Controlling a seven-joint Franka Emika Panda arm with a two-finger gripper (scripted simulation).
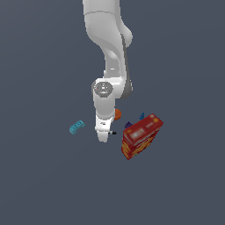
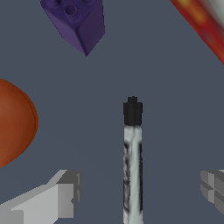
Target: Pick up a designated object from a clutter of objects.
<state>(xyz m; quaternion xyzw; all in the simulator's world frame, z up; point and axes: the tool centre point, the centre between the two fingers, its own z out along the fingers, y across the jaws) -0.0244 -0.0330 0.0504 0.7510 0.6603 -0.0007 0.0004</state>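
Observation:
The designated object, a thin light grey marker with a black end, lies flat on the dark floor. My gripper is open and straddles it, with one finger well off to one side and the other finger off to the other, neither touching it. In the exterior view the gripper is down at the floor, and only the marker's black tip shows beside it. The clutter of objects surrounds this spot.
An orange ball sits close beside the gripper. A purple brick lies beyond the marker's tip. The large red-yellow box stands on the exterior view's right, with a small blue piece behind it. A cyan brick lies on the left.

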